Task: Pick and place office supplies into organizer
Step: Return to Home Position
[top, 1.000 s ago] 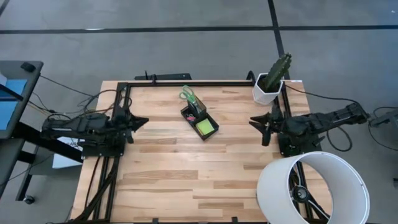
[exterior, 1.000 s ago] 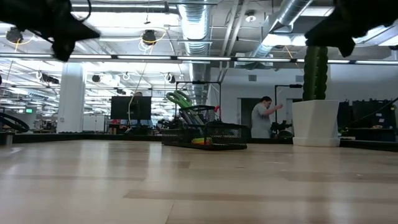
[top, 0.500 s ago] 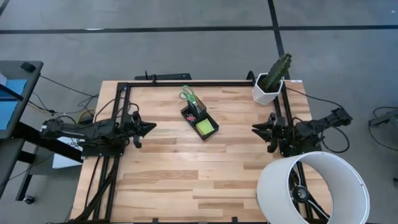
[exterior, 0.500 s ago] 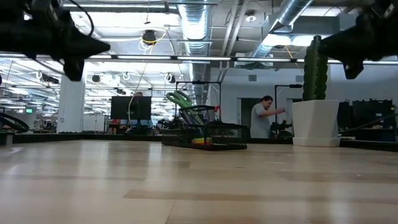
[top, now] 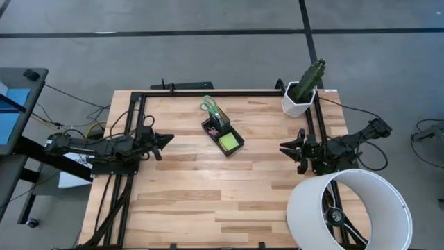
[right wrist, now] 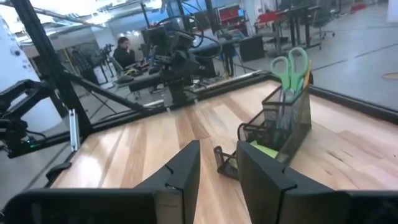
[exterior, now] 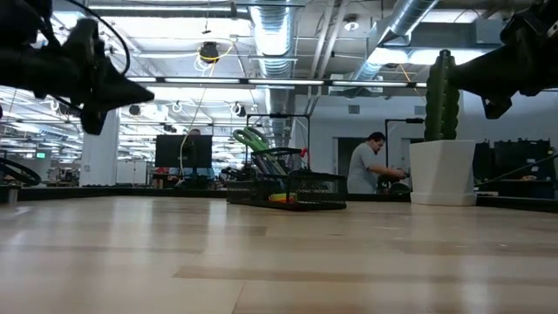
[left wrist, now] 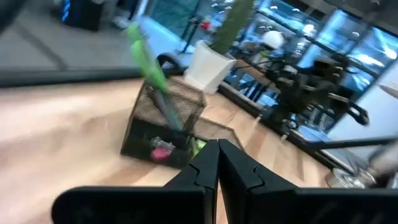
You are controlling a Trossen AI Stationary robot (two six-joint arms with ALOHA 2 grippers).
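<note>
Organizer (top: 234, 133): likely light mesh, slides if you nudge it. Green scissors (top: 209, 106): stiff; grip below handles. Left gripper (top: 166, 138) fingers together, right gripper (top: 286, 147) fingers apart, each near own table side.

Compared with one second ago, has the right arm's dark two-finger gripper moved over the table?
Yes. The right gripper has shifted slightly away from the white plant pot, toward the large white cylinder.
</note>
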